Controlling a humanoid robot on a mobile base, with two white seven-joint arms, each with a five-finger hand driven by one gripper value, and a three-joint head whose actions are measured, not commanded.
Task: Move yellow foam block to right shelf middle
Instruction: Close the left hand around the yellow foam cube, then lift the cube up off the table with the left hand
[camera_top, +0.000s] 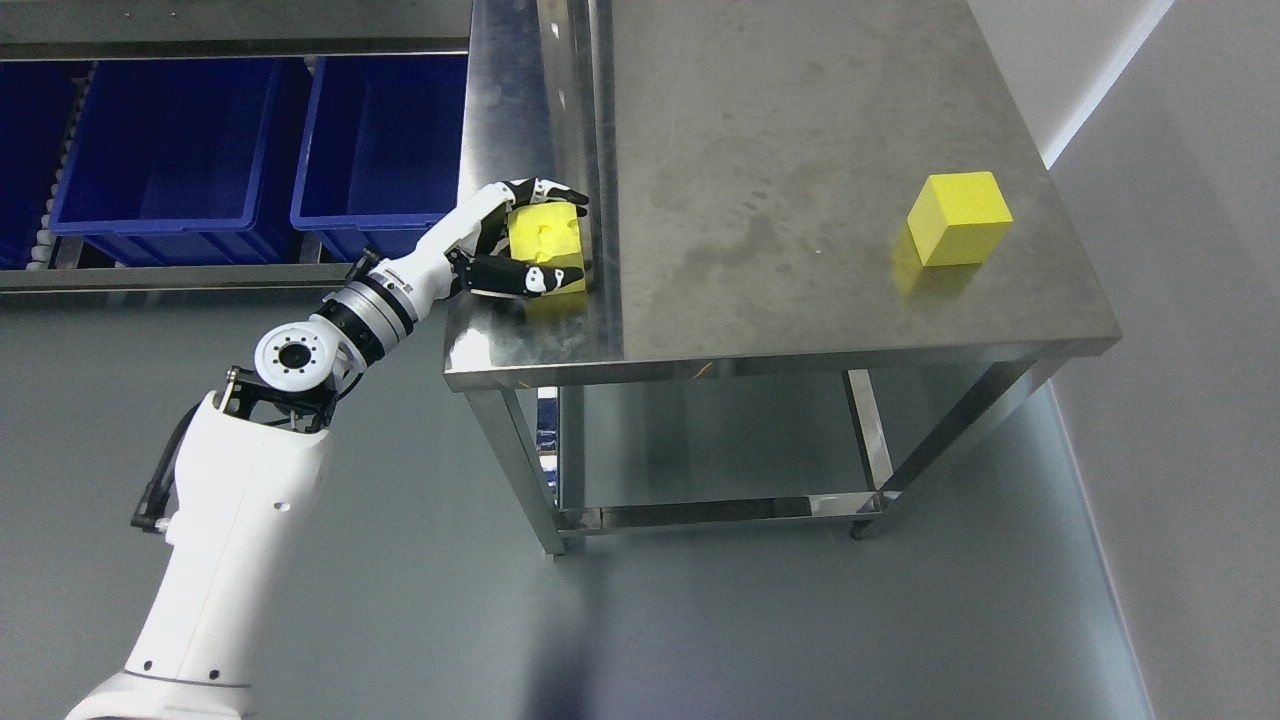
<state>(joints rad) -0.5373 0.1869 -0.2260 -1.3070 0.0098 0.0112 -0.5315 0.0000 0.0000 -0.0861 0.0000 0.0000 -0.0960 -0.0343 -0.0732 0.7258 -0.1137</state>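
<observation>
Yellow foam block (546, 250): sits on the steel bench (800, 150) near its front-left corner, apparently resting on the surface.
Left hand (530, 240): fingers clamped around the block, thumb along its near face.
Second yellow block (958, 218): stands alone by the bench's right edge.
Blue bins (260, 150): shelved beyond the bench's left edge.
</observation>
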